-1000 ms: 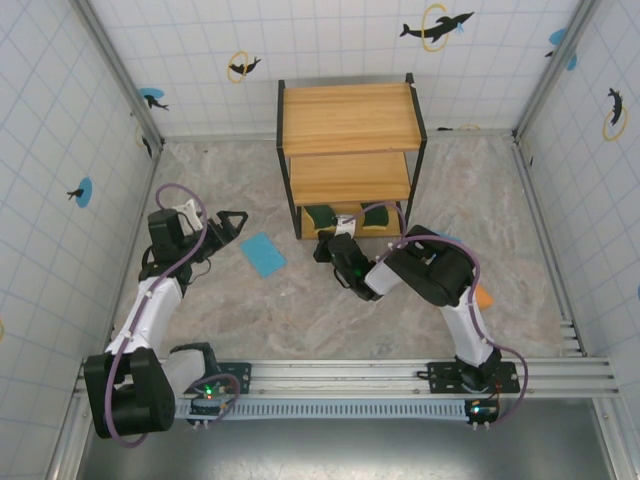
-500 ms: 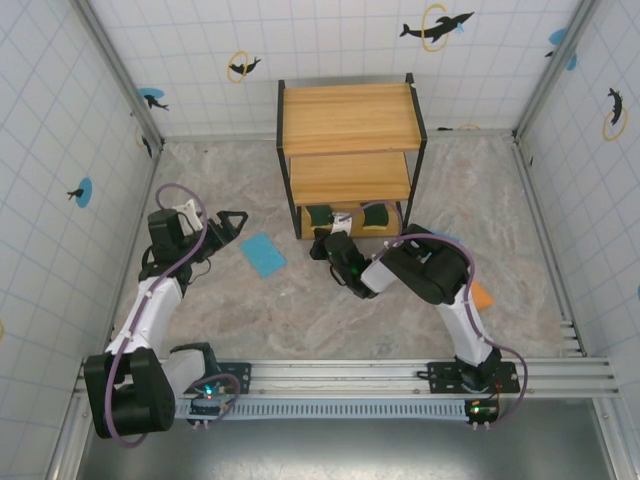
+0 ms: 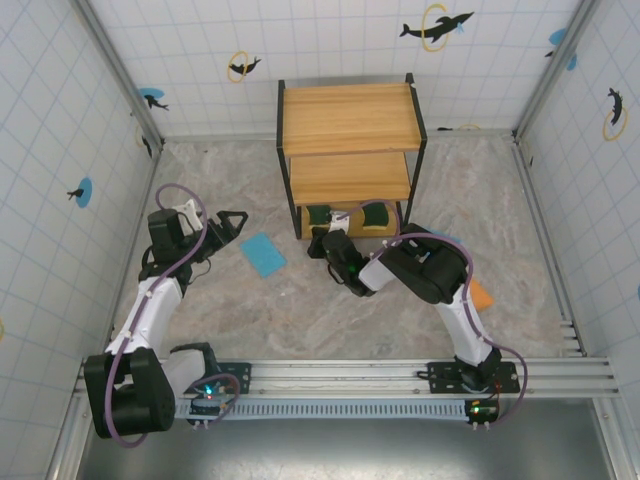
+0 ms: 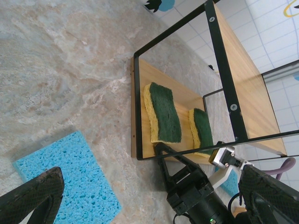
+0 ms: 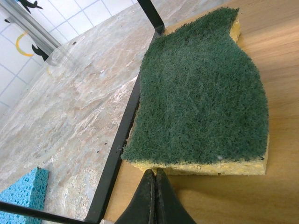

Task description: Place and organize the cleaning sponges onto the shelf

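1. Right wrist view: the right gripper was pinched shut on nothing. Its tip sat at the yellow near edge of a dark green sponge; I couldn't tell if it touched.
2. That sponge lay flat on the shelf's bottom board, its left side along the black frame bar.
3. My read: a squaring-up nudge. I'd have pushed low and slow against the yellow side so the pad slid rather than flipped.
4. Room was tight: the bar on the left, the second green sponge on the right, the middle board overhead. The way out was back toward me, kept low.
5. The left gripper stood wide open and empty near the light blue sponge on open table.
6. An orange sponge lay partly hidden by the right arm.
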Controlling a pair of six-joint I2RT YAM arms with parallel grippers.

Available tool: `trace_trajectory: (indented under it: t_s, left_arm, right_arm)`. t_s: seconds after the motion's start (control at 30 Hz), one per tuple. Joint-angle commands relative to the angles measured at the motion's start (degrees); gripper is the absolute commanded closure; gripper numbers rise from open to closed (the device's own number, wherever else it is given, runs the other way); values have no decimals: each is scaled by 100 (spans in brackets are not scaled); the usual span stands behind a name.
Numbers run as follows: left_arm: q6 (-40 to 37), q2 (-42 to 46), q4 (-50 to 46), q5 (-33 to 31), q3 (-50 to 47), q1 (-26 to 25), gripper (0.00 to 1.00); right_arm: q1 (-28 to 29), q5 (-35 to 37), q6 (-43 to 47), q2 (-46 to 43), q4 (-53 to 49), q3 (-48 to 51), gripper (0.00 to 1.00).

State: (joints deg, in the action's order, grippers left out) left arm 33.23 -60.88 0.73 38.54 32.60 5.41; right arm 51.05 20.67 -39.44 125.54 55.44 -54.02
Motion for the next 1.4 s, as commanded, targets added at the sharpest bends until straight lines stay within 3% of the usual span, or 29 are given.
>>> trace_trajectory:
  t_s: [0.0, 0.2, 0.4, 0.8, 0.87, 1.17, 1.37]
  left_arm:
    - [-36, 2, -3, 40, -34, 26, 2]
    - [-27, 28, -33, -20, -28, 39, 3]
    - [-50, 81, -126, -110, -8, 28, 2]
    - [-82, 326, -433, -267, 67, 16, 3]
    - [-105, 364, -550, -346, 97, 19, 2]
    - [-124, 327, -1020, -645, 414, -23, 2]
    - [-28, 171, -1225, -799, 709, -101, 3]
  right_arm:
    - [52, 25, -20, -117, 175, 235, 97]
    - [274, 150, 169, -511, 71, 565, 92]
    - [613, 288, 520, -1146, -746, 736, 82]
    - [880, 256, 1017, -3845, -3818, 1368, 53]
    - [908, 196, 1049, -4285, -4417, 1375, 41]
    - [887, 239, 1168, -6768, -6009, 1932, 24]
    - [643, 9, 1254, -8304, -6325, 2369, 20]
